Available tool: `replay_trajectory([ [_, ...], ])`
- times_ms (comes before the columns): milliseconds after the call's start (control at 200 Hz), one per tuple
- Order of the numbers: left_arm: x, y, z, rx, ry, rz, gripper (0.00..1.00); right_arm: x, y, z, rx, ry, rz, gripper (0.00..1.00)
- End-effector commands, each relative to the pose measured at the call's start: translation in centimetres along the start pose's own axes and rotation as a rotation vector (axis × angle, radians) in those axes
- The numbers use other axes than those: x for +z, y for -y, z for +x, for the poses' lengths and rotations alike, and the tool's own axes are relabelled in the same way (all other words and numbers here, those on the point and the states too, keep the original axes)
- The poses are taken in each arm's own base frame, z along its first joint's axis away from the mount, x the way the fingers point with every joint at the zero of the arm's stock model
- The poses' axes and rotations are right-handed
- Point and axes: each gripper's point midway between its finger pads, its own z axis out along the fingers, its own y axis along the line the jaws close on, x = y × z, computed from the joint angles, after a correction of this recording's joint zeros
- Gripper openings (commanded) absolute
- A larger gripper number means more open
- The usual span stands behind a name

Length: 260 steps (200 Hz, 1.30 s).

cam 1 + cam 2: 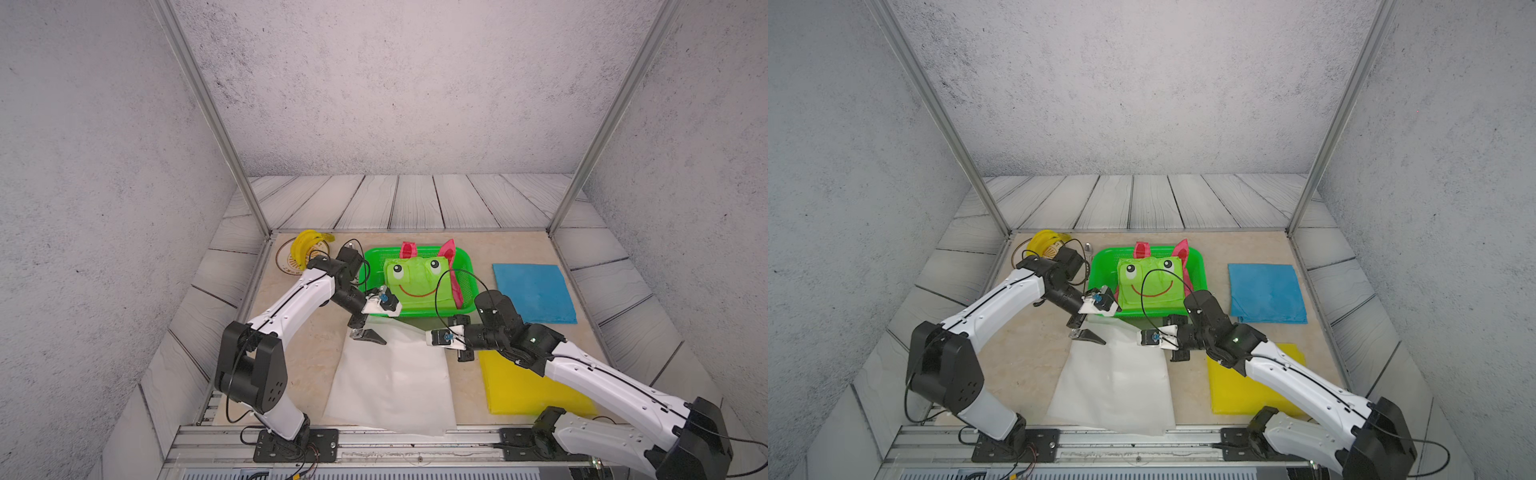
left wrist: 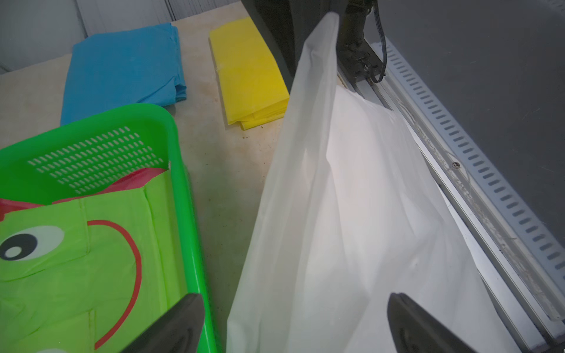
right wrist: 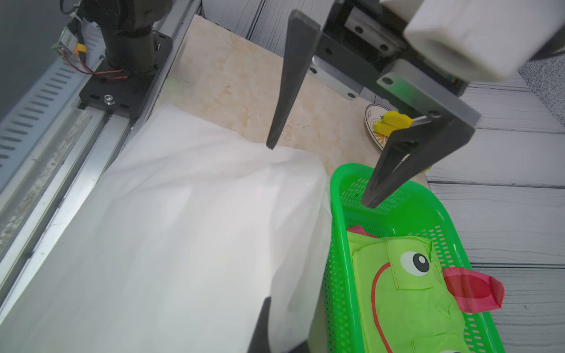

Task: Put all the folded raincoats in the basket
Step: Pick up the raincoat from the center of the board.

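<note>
White raincoat [image 1: 390, 374], plate [image 1: 286, 266] lettering unreadable

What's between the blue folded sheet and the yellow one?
Only bare tabletop, plain in the left wrist view between the blue folded sheet and the yellow folded sheet. In both top views the right arm crosses above that gap.

Yellow bananas [image 1: 307, 245] lie on a plate [image 1: 291, 268], well apart from a blue sheet [image 1: 534, 293] and a yellow sheet [image 1: 523, 390], both folded.
</note>
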Motion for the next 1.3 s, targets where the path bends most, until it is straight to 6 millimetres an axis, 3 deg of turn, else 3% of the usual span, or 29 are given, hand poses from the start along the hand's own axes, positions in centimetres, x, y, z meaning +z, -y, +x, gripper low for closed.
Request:
replay_trajectory([
  [0,1.3,0.8,-0.7,0.017,-0.001,0.094,0.99,-0.8,-0.1,0.7,-0.026,-0.049,0.023,0.0],
  [205,4.0,1.9,0.6,0.036,-0.055,0.225,0.98,-1.2,0.1,0.8,-0.028,-0.061,0.043,0.0],
  [355,3.8,2.2,1.0,0.033,-0.077,0.283,0.86,-1.6,-0.3,0.9,-0.019,-0.063,0.041,0.0],
  [600,3.9,3.1,0.6,0.019,-0.059,0.336,0.54,-2.3,-0.3,0.9,-0.002,-0.06,0.076,0.0],
  [766,4.1,3.4,0.3,0.027,-0.046,0.342,0.13,-2.2,-0.5,1.3,0.022,-0.068,0.08,0.0],
  [956,3.8,2.6,0.2,0.026,-0.079,0.301,0.0,-2.1,-0.4,2.0,0.061,-0.092,0.097,0.0],
  [1076,2.8,2.1,-0.4,0.022,-0.115,0.259,0.0,-2.1,0.1,2.4,0.14,-0.122,0.113,0.22],
  [1141,2.0,2.0,-0.6,0.014,-0.142,0.231,0.0,-2.0,0.6,2.5,0.212,-0.136,0.124,0.43],
  [1296,-0.4,1.5,-0.8,-0.036,-0.24,0.108,0.0,-1.5,1.1,2.4,0.426,-0.146,0.121,0.59],
])
